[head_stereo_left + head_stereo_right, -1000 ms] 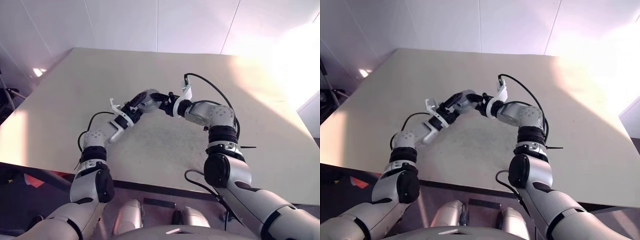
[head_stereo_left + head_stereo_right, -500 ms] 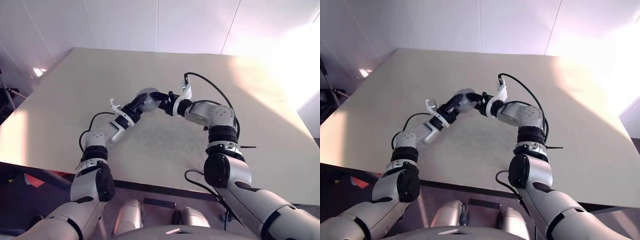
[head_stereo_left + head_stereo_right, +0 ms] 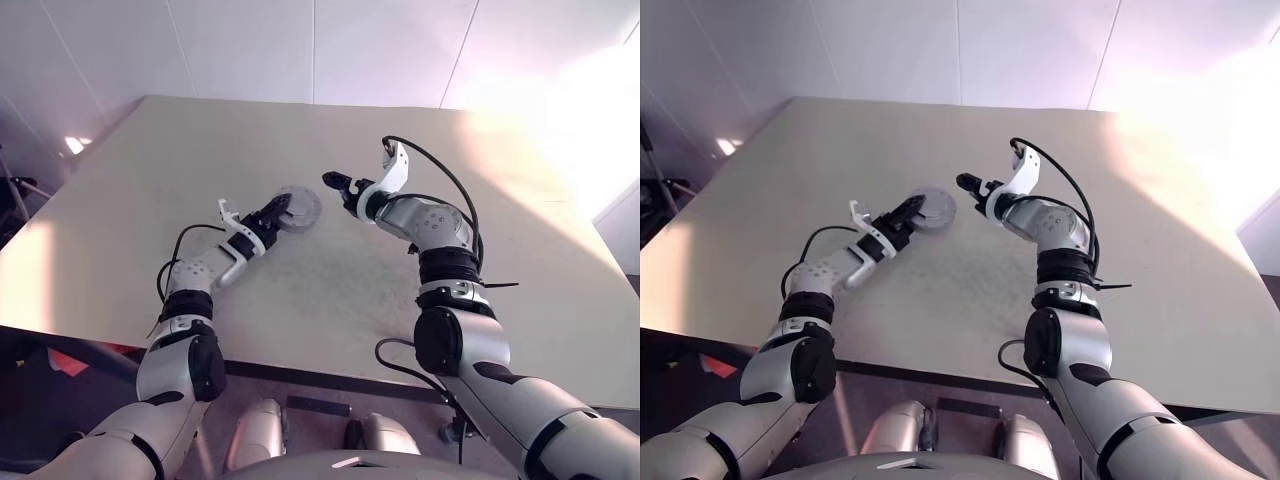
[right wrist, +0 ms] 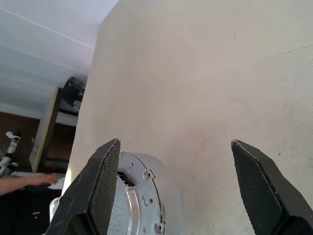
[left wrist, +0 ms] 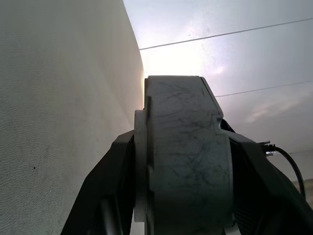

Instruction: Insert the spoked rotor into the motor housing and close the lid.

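I see a big beige bench (image 3: pixel 200 150) w/ pale panelled walls (image 3: pixel 250 45) behind. Strong glare on wall at right (image 3: pixel 600 110); small bright patch by bench's left edge (image 3: pixel 75 144).

Both arms reach forward
Left end effector (image 3: pixel 283 207) is clamped; right end effector (image 3: pixel 333 182) has its fingers spread.

lab-like room; bare beige table (image 3: pixel 420 290); plain white panelled walls (image 3: pixel 250 50)
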